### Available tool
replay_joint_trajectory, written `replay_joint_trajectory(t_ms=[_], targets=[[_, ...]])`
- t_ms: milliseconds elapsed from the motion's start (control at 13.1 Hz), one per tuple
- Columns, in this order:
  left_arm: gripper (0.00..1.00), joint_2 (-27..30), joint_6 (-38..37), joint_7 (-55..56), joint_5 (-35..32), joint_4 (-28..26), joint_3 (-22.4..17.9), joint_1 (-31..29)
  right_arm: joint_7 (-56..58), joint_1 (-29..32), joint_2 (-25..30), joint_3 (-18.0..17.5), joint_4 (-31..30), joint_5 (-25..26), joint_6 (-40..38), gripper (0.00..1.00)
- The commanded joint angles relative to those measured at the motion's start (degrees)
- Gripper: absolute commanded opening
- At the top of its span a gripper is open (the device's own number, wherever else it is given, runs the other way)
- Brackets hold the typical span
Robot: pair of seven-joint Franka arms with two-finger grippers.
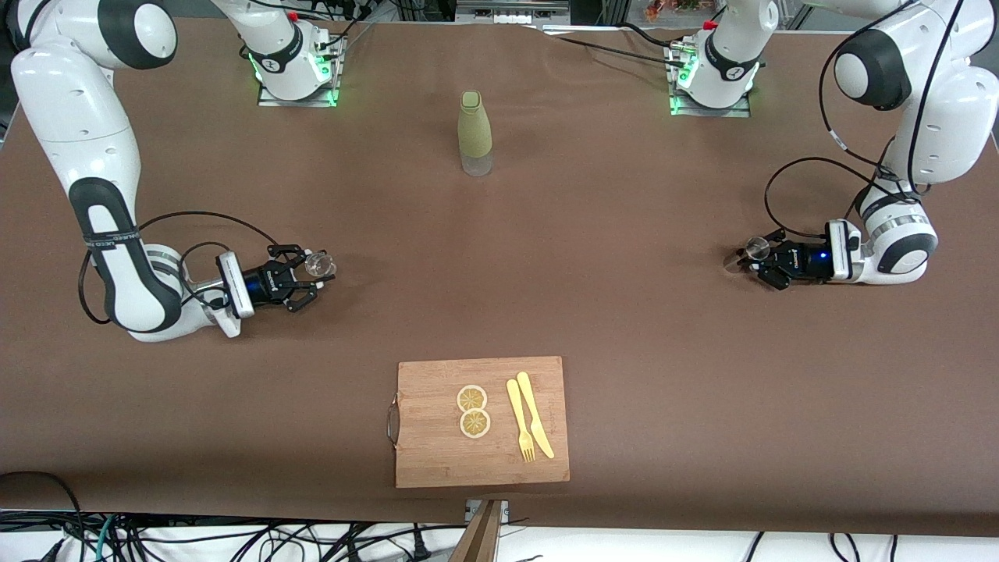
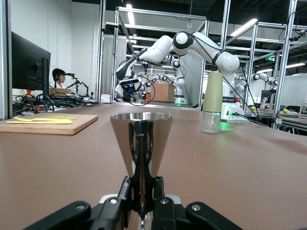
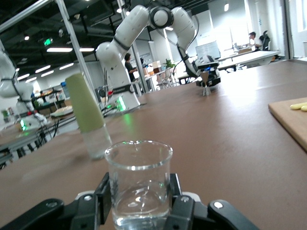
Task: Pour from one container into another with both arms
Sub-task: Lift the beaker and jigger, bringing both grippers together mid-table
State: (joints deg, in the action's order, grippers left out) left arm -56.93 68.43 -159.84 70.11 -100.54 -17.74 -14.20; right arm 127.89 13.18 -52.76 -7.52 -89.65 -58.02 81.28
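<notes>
Front cam: high, looks down across the table (image 1: 624, 312) toward both arm bases. Left wrist cam: table height, close behind its metal cup (image 2: 141, 143). Right wrist cam: same, behind its glass beaker (image 3: 138, 184). All three catch the green bottle (image 1: 474, 133); wrist cams face each other.

- No word or number can be read in full in any view.
- Right arm (image 1: 105, 203): a line of small white lettering (image 1: 115, 235) on its black forearm band, at 9 o'clock of the table. The letters are too small to make out.
- Right arm's base: a round white mark (image 1: 271, 61) on the black collar, at 11 o'clock.
- Left arm (image 1: 936, 101): a like round mark (image 1: 734, 72) on its base collar, at 1 o'clock.
- Hall ceiling, right wrist view: a lit green sign (image 3: 48, 42), its content illegible.
- Hall frame, left wrist view: a second green sign (image 2: 271, 58), also illegible.
</notes>
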Motion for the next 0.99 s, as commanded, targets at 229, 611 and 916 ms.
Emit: replay_joint_trajectory(t_ms=[229,611,916], targets=[[0.0,2.69,1.0,-9.1,3.71,-1.24,1.11,7.07,-11.07,-0.09,0.11,-4.95,4.13,-3.68,1.77,0.08],[0.0,3.57,13.73,-5.67,11.97,-1.5,12.88,9.36,-17.14,-5.34,5.02,-7.51,3.96,-3.59,13.79,0.08],[0.0,3.92,21.73,-2.25,17.59,-1.77,19.92,10.85,-20.63,-9.4,6.87,-10.66,3.61,-3.07,26.62,0.07]])
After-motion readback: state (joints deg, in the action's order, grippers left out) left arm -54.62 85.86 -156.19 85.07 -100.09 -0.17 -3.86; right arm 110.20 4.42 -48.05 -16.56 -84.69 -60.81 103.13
